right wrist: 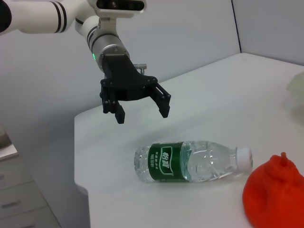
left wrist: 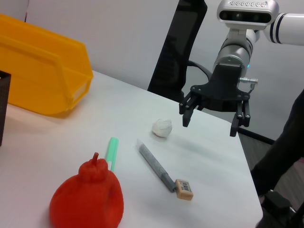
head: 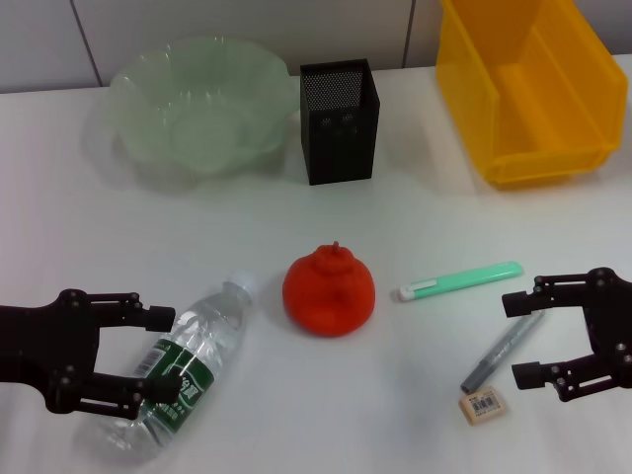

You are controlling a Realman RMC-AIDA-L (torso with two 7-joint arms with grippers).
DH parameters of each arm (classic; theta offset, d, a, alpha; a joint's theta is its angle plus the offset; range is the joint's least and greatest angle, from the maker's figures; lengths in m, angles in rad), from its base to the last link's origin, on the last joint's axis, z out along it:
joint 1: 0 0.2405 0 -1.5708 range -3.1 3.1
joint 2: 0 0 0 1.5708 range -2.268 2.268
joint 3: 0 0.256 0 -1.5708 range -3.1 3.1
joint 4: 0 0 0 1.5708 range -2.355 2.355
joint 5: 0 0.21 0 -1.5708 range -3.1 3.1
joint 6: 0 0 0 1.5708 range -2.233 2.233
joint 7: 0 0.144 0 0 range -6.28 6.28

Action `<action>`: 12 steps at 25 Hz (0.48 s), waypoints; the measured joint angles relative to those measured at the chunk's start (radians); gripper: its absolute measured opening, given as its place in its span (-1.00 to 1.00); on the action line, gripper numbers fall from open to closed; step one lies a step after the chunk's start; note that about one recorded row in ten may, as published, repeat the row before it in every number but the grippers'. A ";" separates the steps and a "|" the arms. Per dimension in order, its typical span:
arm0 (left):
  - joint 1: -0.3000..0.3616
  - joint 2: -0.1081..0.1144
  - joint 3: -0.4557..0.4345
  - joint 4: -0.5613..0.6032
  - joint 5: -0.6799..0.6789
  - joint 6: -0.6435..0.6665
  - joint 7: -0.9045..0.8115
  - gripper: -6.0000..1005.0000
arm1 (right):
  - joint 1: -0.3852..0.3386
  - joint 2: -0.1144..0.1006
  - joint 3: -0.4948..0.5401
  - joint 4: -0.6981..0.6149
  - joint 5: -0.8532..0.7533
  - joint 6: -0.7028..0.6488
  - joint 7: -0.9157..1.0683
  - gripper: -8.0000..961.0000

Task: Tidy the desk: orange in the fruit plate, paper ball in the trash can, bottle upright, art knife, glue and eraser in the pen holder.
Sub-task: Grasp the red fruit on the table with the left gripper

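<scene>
While the bottle (head: 183,372) lies flat near the worktop's front edge, the left pincer (head: 158,353) hangs wide open above it, holding nothing, poised to grasp; the right pincer (head: 523,336) gapes empty too.

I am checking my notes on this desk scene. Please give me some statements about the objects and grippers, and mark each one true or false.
1. The bottle lies on its side. True.
2. The orange is in the fruit plate. False: it sits on the table, in front of the pen holder.
3. The left gripper is open above the bottle. True.
4. The paper ball is inside the trash can. False: it lies on the table.
5. The right gripper holds the eraser. False: it is open and holds nothing.
</scene>
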 joint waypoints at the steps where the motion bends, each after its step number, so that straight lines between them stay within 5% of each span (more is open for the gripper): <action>1: 0.000 0.000 0.000 0.000 0.000 0.000 0.000 0.68 | 0.000 0.000 0.000 0.000 0.000 0.000 0.000 0.75; 12: -0.001 0.000 0.000 0.004 0.000 -0.003 -0.004 0.68 | -0.001 0.000 0.002 0.000 0.000 0.003 0.000 0.75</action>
